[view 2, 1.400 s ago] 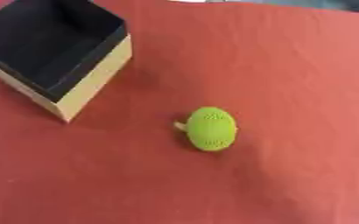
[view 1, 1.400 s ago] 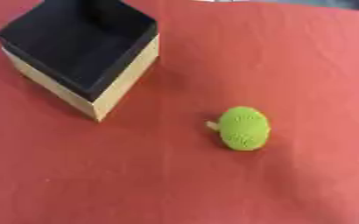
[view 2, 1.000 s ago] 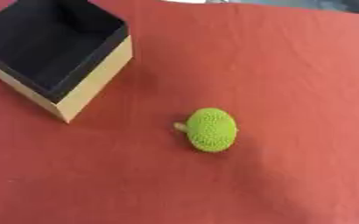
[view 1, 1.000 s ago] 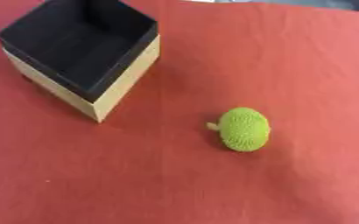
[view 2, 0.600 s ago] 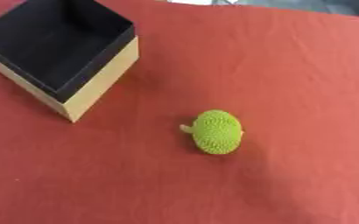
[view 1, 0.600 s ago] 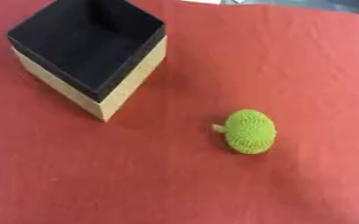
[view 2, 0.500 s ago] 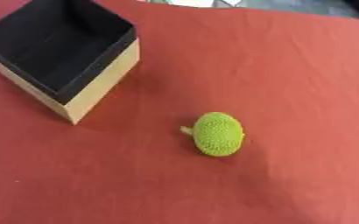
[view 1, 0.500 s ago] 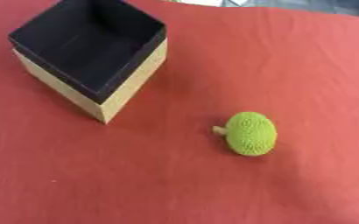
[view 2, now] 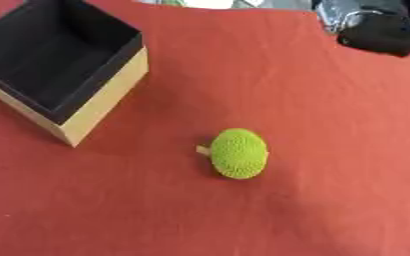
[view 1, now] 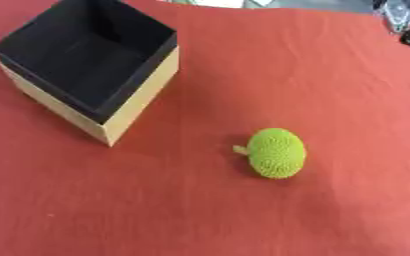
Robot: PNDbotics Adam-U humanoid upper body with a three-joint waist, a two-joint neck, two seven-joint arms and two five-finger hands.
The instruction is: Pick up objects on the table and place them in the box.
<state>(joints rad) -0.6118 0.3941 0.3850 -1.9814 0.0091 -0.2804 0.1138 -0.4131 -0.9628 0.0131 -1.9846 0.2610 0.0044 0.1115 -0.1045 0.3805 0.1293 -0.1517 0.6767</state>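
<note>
Left eye view: a green crocheted ball (view 1: 276,152) with a small pale stub lies on the red worktop (view 1: 270,65), apart from the open black-lined box (view 1: 138,102).

Right eye view: the right hand (view 2: 379,30) shows at the upper right corner; whether its fingers are open I cannot tell.

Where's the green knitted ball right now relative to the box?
The green knitted ball lies on the red cloth near the middle of the left eye view, apart from the open box, to the box's lower right.
</note>
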